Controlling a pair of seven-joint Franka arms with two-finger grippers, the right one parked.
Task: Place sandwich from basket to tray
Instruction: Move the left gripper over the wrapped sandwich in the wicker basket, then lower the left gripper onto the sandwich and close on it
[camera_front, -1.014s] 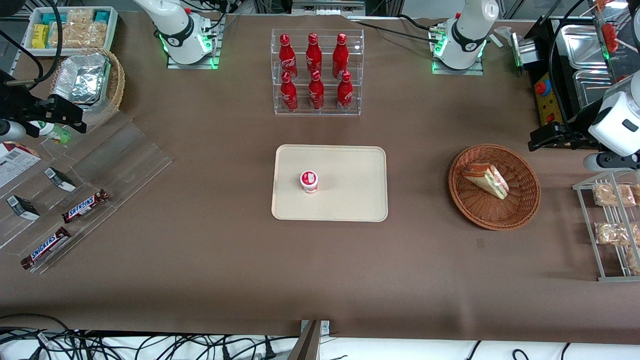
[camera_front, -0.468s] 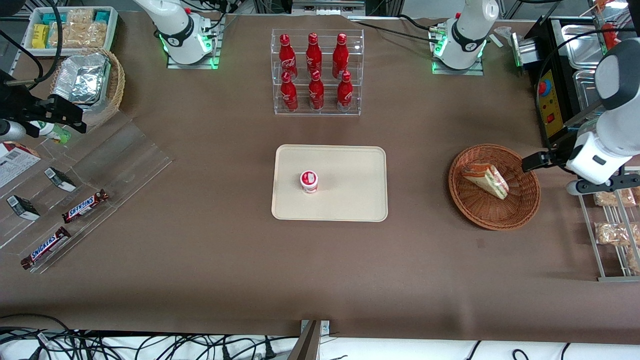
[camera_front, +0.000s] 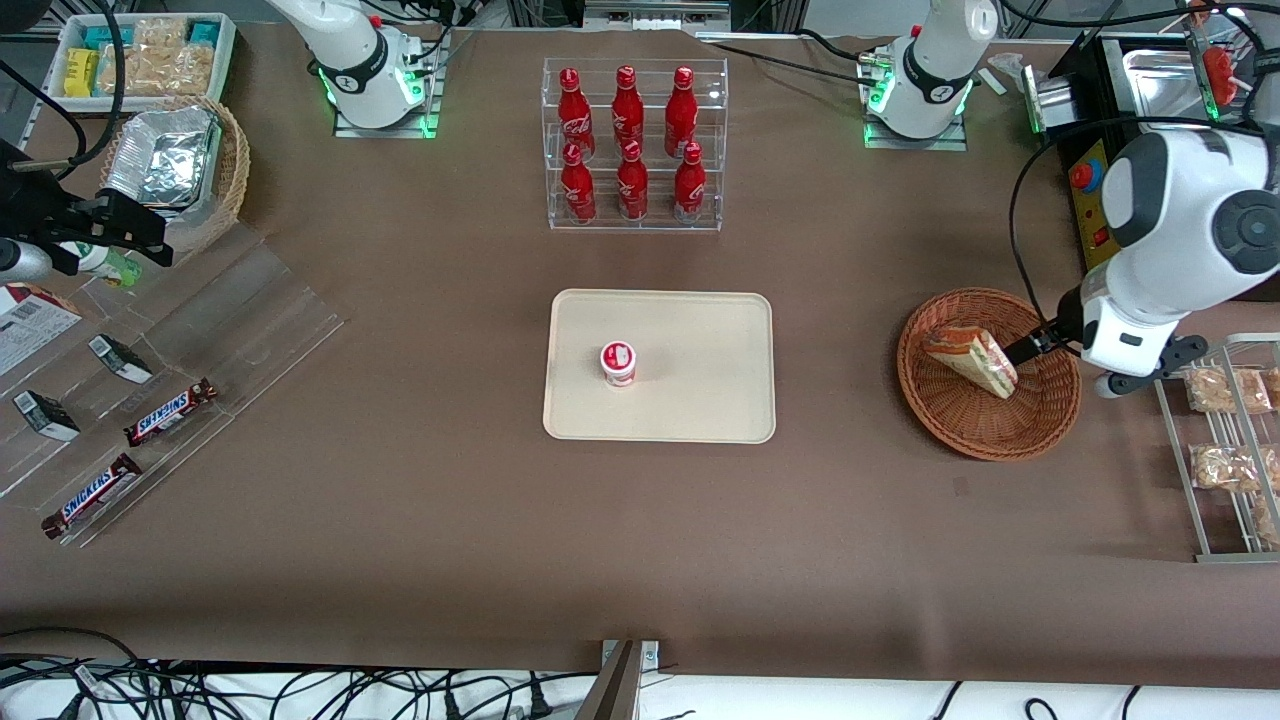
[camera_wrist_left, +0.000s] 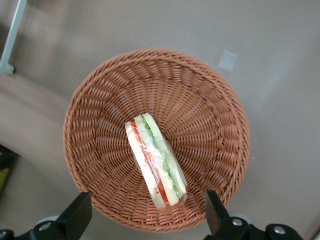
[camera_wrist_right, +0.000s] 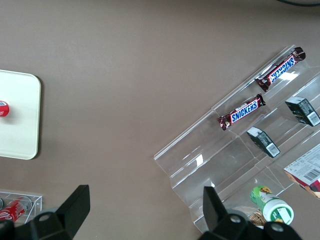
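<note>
- Currently hovering over the wicker basket (camera_front: 988, 373): left gripper (camera_front: 1027, 348), still well above the bowl, toward about 2 o'clock of it in the front view, apparently so as to line up a descent on the food inside.
- Lying in the basket hollow, leaning on the weave slightly toward 9 o'clock of centre: wrapped sandwich (camera_front: 971, 360), long edge running from 10 to 4 o'clock, red and green filling layers (camera_wrist_left: 159, 165) turned up toward the wrist camera.
- Spread wide apart, jaws empty; two dark fingertips (camera_wrist_left: 75, 216) straddling the sandwich (camera_wrist_left: 156, 161) in the wrist view, touching neither wrap nor wicker (camera_wrist_left: 210, 120).
- Probably chosen so that the pads close across the bread faces, not the pointed end.
- Waiting well apart toward the parked arm's end of the table: cream tray (camera_front: 700, 400), with a small red-lidded cup (camera_front: 618, 362) standing slightly toward 9 o'clock of its middle; bare surface at 3 o'clock of the cup looks like the natural landing spot.
- Not yet begun: the grasp itself.
</note>
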